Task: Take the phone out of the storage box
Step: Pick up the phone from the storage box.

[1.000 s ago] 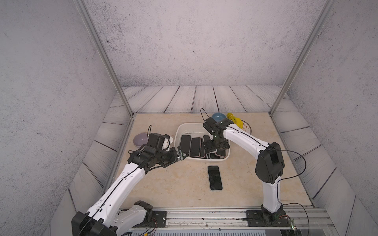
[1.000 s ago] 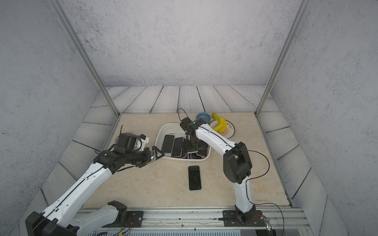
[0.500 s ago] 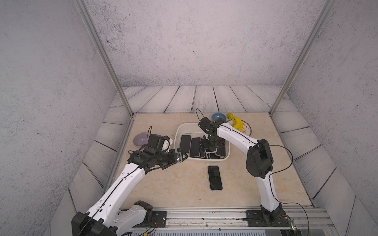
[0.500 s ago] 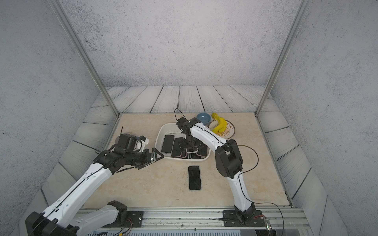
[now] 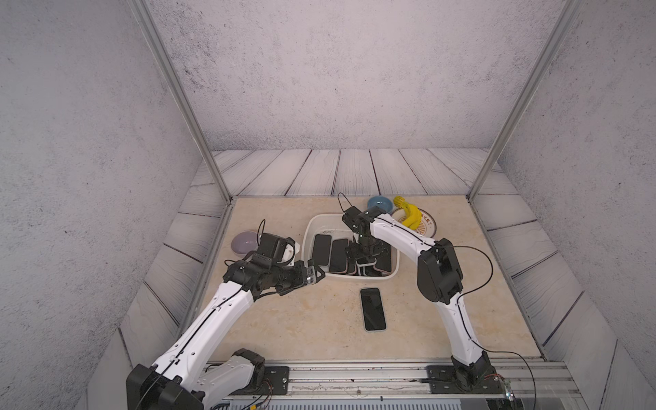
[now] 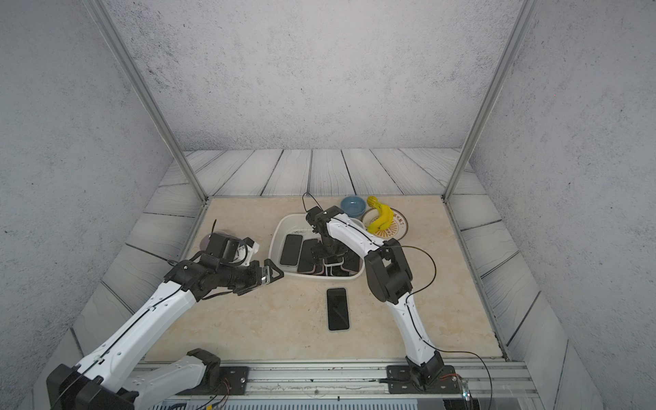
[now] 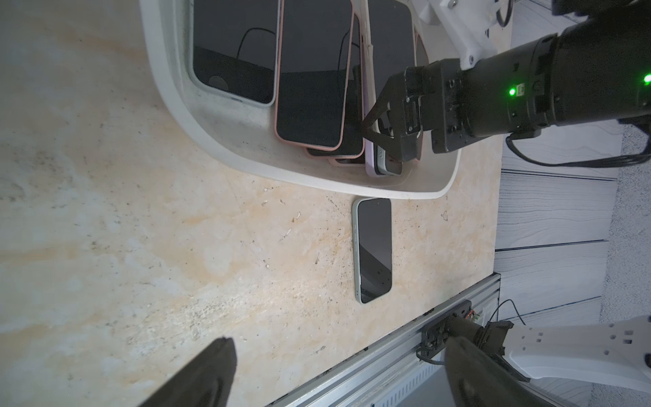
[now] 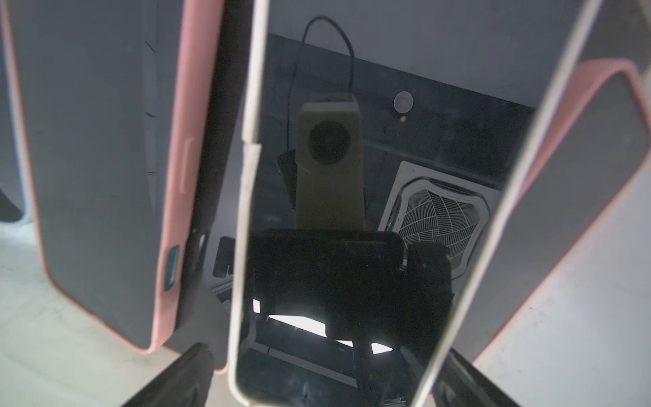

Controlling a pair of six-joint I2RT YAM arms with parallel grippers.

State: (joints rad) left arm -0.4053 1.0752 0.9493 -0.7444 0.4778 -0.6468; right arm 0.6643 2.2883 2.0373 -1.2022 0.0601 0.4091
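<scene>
The white storage box (image 5: 306,245) (image 6: 275,245) (image 7: 169,88) sits mid-table with several dark-screened phones lying overlapped inside. My right gripper (image 5: 365,264) (image 6: 328,261) (image 7: 373,141) reaches down into the box. It is open, and its fingers straddle a white-edged phone (image 8: 352,176) with a small gap on each side (image 8: 327,377). Pink-cased phones (image 8: 98,141) lie beside that one. My left gripper (image 5: 317,275) (image 6: 275,273) (image 7: 338,373) hovers open and empty just outside the box's front left corner. Another phone (image 5: 372,309) (image 6: 338,309) (image 7: 375,250) lies flat on the table in front of the box.
A lilac bowl (image 5: 243,243) sits left of the box, behind my left wrist. A small blue bowl (image 5: 380,204) and a plate (image 5: 427,230) with a yellow banana (image 5: 411,216) stand behind the box to the right. The metal rail (image 5: 355,376) runs along the table's front edge.
My right arm's elbow has swung to the left while its gripper came down to the phones in the box. The left arm has barely moved.
</scene>
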